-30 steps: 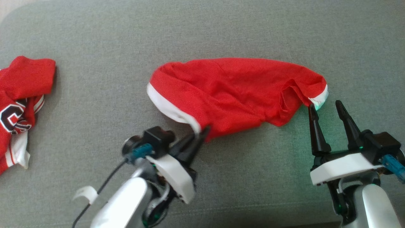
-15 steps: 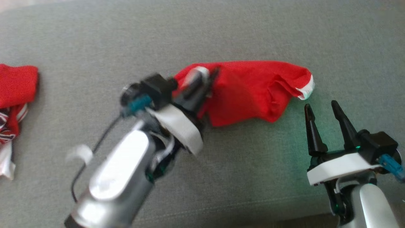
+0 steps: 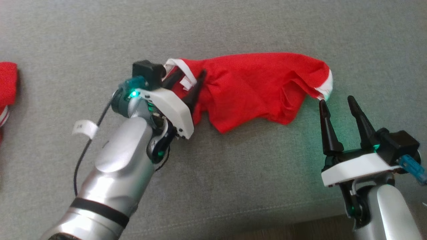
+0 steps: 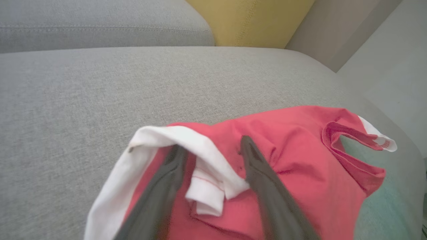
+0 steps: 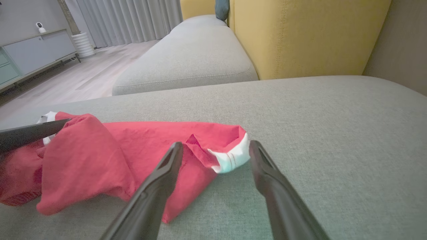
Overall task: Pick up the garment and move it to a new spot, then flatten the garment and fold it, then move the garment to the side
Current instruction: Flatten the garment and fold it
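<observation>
A red garment with white trim lies bunched on the grey sofa cushion. My left gripper is at its left end and open, fingers spread. The white hem is folded over and lies loose between and across the fingers. The right gripper stands open just in front of the garment's right corner with its white cuff, which lies just beyond the left fingertip. The rest of the garment stretches away to the left in the right wrist view.
Another red and white garment lies at the far left edge. The cushion's front edge runs along the bottom. A yellow backrest and a second grey cushion stand behind.
The left gripper carried the near hem up and back over the garment, then opened and let it go. The right gripper stayed open by the right corner. The camera shifted slightly.
</observation>
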Controlling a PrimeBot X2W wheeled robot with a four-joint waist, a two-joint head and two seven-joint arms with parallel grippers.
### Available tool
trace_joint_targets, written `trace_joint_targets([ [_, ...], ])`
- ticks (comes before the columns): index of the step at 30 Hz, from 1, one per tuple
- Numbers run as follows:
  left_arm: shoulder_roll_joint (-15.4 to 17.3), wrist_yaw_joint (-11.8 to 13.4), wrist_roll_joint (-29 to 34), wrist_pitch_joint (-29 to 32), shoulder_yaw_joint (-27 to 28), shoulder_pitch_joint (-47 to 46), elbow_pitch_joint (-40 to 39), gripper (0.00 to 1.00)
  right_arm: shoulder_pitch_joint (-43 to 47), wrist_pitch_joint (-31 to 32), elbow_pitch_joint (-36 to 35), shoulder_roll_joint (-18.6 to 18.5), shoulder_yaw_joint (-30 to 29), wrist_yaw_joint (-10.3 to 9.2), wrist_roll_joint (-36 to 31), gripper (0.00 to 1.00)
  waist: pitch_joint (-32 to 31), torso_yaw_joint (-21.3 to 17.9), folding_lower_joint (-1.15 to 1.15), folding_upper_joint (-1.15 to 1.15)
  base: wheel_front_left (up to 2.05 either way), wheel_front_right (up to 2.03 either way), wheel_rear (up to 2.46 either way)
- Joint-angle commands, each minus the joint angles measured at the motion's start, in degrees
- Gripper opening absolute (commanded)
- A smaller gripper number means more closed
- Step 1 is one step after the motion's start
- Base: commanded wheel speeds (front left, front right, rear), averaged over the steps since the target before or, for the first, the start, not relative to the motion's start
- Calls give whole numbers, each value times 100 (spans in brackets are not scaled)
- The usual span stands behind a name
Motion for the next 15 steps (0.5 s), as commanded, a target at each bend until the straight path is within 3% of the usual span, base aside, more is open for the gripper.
trace_joint_targets([
  [1, 63, -34, 22, -166, 69, -174, -110, 100, -206, -65, -170, -30, 100, 24, -17, 100, -47, 58, -1, 0, 0, 0, 0],
  [10, 280, 255, 443, -814, -314, 694, -579, 100, -132, 16, -184, -30, 1, 24, -194, 100, -512, 404, -1, 0, 0, 0, 0],
  [15, 662, 712, 580, -1037, -139, 1315, -1454, 100, -56, 95, -261, -30, -36, 24, -266, 100, -739, 588, -1, 0, 0, 0, 0],
])
